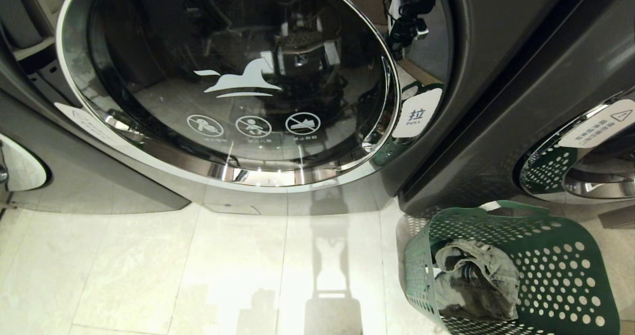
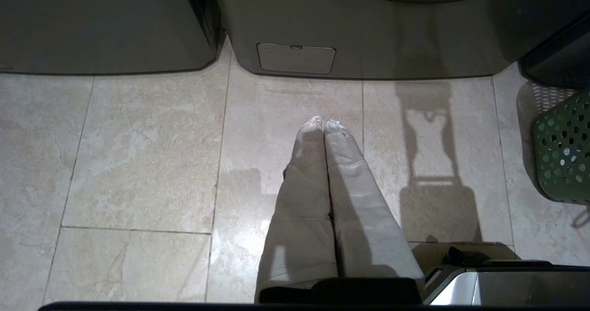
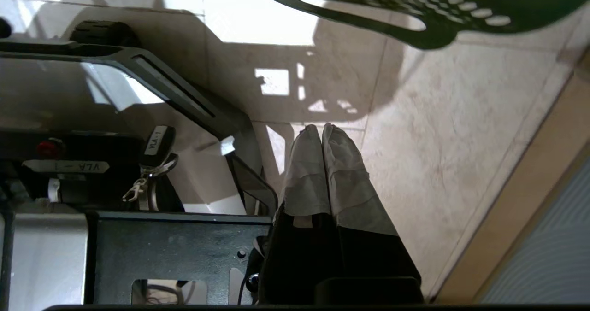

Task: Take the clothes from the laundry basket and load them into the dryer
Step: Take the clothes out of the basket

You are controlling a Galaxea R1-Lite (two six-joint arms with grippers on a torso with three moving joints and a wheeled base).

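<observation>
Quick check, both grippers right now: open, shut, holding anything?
Left gripper: shut, empty, over the floor tiles.
Right gripper: shut, empty, beside the robot base.

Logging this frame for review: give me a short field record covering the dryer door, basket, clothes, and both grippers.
dryer door: shut, PULL tag on its right edge
laundry basket: green, on the floor to the right of the dryer
clothes: grey bundle inside the basket, none loaded
left gripper: shut, empty, over floor tiles
right gripper: shut, empty, near the basket rim
</observation>
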